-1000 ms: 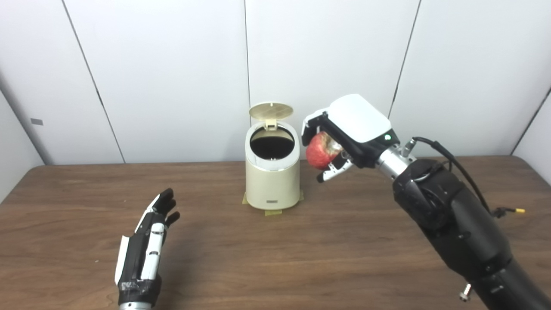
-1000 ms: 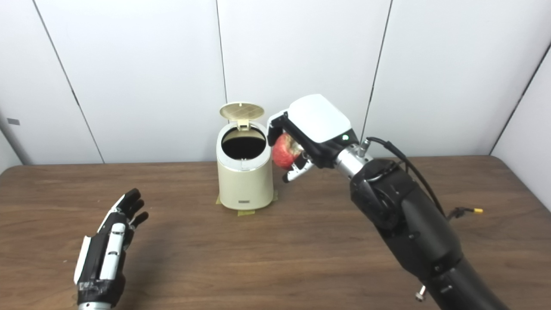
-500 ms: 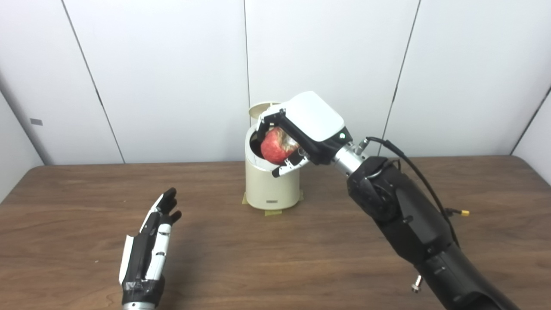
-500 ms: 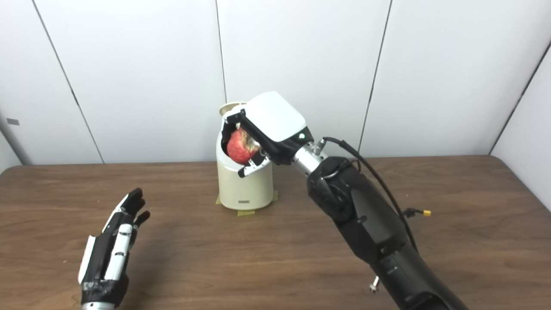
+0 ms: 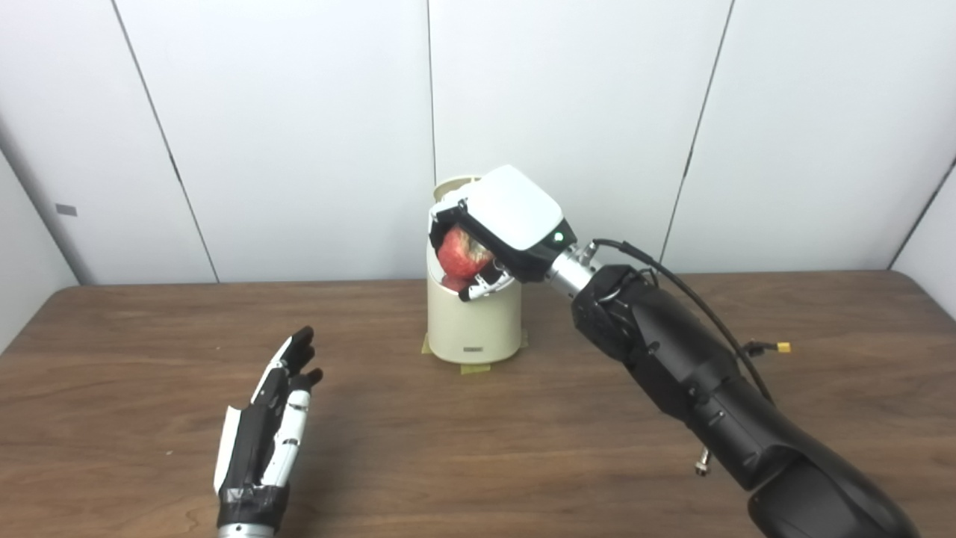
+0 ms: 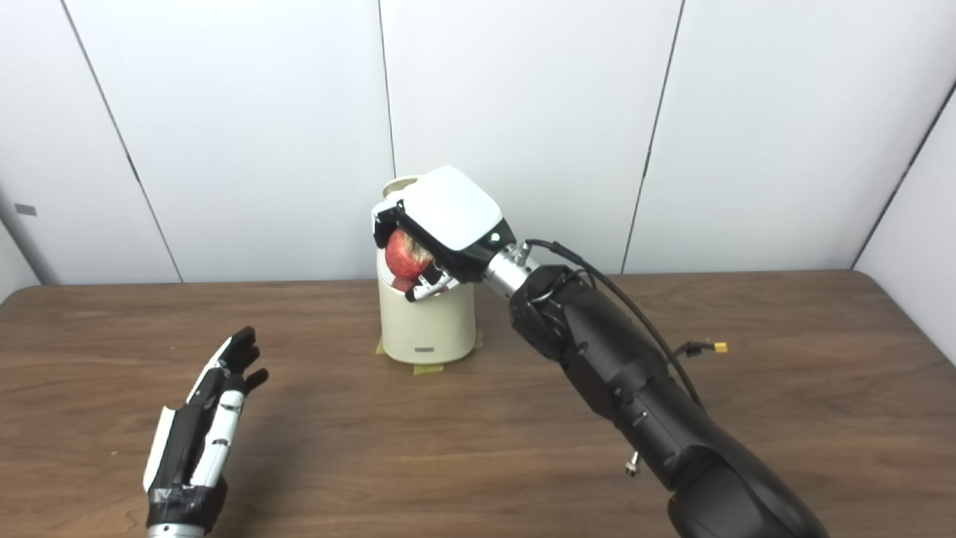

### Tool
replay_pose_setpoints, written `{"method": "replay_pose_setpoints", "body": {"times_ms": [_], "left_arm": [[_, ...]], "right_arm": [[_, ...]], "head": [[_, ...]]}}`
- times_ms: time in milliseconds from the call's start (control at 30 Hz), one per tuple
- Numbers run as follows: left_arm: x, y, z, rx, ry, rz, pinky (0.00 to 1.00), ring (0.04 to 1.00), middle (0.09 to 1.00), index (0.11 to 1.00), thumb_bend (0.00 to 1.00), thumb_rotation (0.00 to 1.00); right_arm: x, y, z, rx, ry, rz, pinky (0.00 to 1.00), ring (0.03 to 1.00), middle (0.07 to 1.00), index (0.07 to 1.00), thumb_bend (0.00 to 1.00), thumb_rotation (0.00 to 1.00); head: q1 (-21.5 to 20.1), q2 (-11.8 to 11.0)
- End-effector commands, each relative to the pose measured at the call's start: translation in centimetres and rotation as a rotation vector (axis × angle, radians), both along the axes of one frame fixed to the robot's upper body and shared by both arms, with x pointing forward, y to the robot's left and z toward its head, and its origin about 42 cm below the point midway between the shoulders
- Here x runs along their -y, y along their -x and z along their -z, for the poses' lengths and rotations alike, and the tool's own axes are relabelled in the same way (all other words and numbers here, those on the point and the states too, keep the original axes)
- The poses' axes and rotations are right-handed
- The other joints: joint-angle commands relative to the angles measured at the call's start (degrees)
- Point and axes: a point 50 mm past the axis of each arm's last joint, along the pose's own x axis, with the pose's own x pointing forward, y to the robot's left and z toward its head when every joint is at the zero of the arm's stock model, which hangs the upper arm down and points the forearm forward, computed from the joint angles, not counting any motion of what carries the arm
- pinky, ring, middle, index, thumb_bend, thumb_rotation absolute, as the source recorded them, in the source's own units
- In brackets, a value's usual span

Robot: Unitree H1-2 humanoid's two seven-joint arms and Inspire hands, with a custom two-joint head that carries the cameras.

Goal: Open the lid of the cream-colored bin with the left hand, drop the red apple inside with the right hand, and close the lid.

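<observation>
The lid (image 5: 450, 187) is raised; the red apple (image 5: 461, 252) is gripped by the right robot hand (image 5: 493, 228) over the bin (image 5: 470, 321) — release and closing remain; the left robot hand (image 5: 267, 437) lies released.

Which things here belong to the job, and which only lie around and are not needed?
Belonging to the job:
- red apple, held over the bin's mouth
- cream-colored bin
- lid, standing open
- right hand, shut on the apple
- left hand, open, waiting above the table

Just there:
- wooden table
- tape patches under the bin
- white wall panels
</observation>
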Motion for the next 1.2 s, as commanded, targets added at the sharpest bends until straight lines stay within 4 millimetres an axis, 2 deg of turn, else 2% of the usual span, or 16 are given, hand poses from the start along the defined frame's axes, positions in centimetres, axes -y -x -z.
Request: {"method": "replay_pose_setpoints", "body": {"times_ms": [0,167,400,600,733,800,900,967,1033,1067,1100,1167], "left_arm": [[0.1,-0.6,-1.7,0.082,-0.011,0.011,0.88,0.955,0.956,0.910,0.20,0.71],[0.2,-0.5,-1.8,0.082,-0.014,0.009,0.89,0.956,0.955,0.909,0.20,0.71],[0.2,-0.5,-1.8,0.084,-0.017,0.009,0.88,0.952,0.952,0.906,0.21,0.76],[0.3,-0.5,-1.8,0.083,-0.006,0.012,0.88,0.949,0.952,0.907,0.21,0.72],[0.2,-0.5,-1.8,0.081,-0.014,0.012,0.88,0.949,0.954,0.911,0.21,0.72],[0.2,-0.6,-1.8,0.083,-0.015,0.013,0.88,0.951,0.952,0.907,0.21,0.72],[0.2,-0.5,-1.9,0.082,-0.018,0.011,0.88,0.952,0.953,0.907,0.21,0.73],[0.1,-0.5,-1.8,0.083,-0.019,0.011,0.88,0.952,0.954,0.907,0.21,0.73],[0.1,-0.5,-1.8,0.082,-0.022,0.012,0.89,0.953,0.954,0.908,0.21,0.73],[0.1,-0.5,-1.8,0.081,-0.021,0.012,0.89,0.952,0.954,0.908,0.21,0.73],[0.1,-0.5,-1.8,0.080,-0.022,0.012,0.89,0.952,0.954,0.909,0.21,0.73],[0.1,-0.5,-1.8,0.078,-0.024,0.011,0.88,0.950,0.954,0.910,0.21,0.72]], "right_arm": [[-0.5,-1.0,-3.2,0.086,-0.023,0.003,0.36,0.456,0.545,0.425,0.50,0.00],[-0.3,-1.3,-2.8,0.090,-0.021,0.019,0.36,0.460,0.541,0.431,0.50,0.00],[0.0,-1.5,-2.5,0.106,-0.015,0.040,0.35,0.467,0.544,0.429,0.50,0.00],[0.3,-1.4,-2.6,0.085,-0.018,0.068,0.36,0.482,0.550,0.427,0.50,0.00],[0.4,-1.4,-2.6,0.068,-0.010,0.082,0.38,0.499,0.556,0.428,0.49,0.00],[0.5,-1.4,-2.6,0.058,0.000,0.087,0.36,0.496,0.569,0.446,0.49,0.00],[0.6,-1.4,-2.6,0.028,0.016,0.099,0.43,0.523,0.572,0.462,0.51,0.00],[0.7,-1.3,-2.6,0.017,0.021,0.104,0.44,0.531,0.591,0.480,0.52,0.09],[0.8,-1.2,-2.7,0.012,0.029,0.112,0.45,0.545,0.612,0.486,0.52,0.12],[0.8,-1.2,-2.7,0.011,0.030,0.115,0.45,0.547,0.618,0.524,0.76,0.07],[0.8,-1.2,-2.7,0.010,0.031,0.117,0.45,0.549,0.626,0.551,0.90,0.04],[0.9,-1.1,-2.7,0.013,0.033,0.117,0.45,0.557,0.634,0.570,0.98,0.02]], "head": [[0.0,0.1],[-0.2,0.1],[-0.1,0.1],[-0.2,0.2],[-0.3,0.1],[-0.3,0.1],[-0.3,0.2],[-0.4,0.2],[-0.4,0.3],[-0.4,0.3],[-0.4,0.3],[-0.4,0.3]]}}
